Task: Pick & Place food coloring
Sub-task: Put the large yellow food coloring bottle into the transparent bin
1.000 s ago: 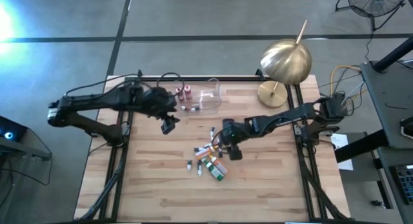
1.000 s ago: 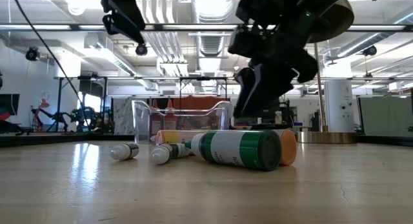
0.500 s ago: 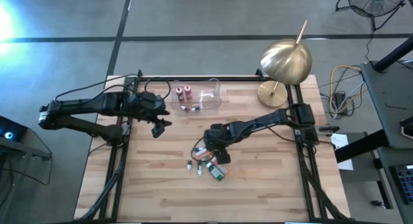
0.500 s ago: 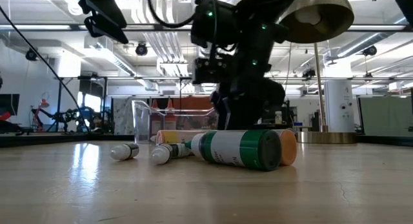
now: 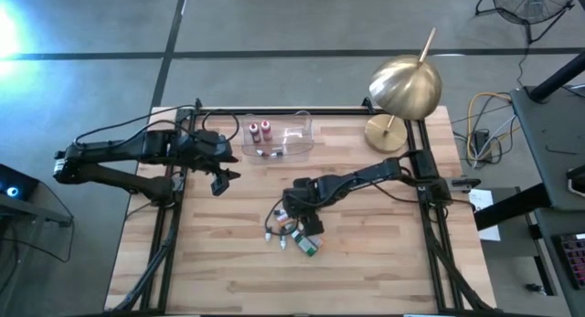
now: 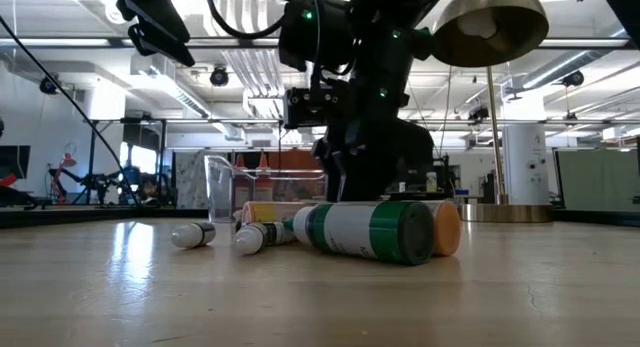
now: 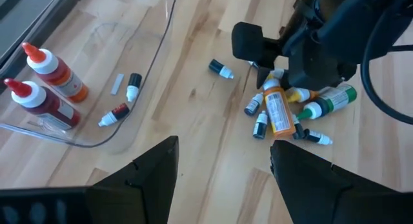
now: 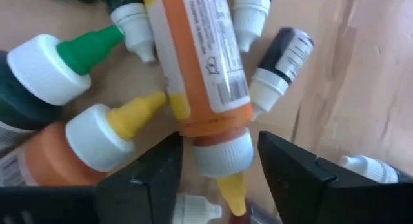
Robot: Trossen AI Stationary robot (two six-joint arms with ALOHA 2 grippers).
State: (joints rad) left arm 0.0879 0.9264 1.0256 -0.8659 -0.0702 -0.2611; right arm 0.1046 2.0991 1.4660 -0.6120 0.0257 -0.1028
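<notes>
Clearly early: two small bottles (image 7: pixel 126 98) lie in the clear tray (image 5: pixel 297 143) at the far side, while most of the food coloring (image 5: pixel 294 230) sits piled mid-surface. Right end effector (image 8: pixel 216 162) is low over the pile, fingers apart either side of an orange bottle (image 8: pixel 197 62), not yet gripping. Left end effector (image 7: pixel 222 169) hovers open near the tray. Exact bottle count is unclear

The right end effector (image 5: pixel 294 210) hides part of the food coloring (image 5: pixel 300 233) pile from overhead.
</notes>
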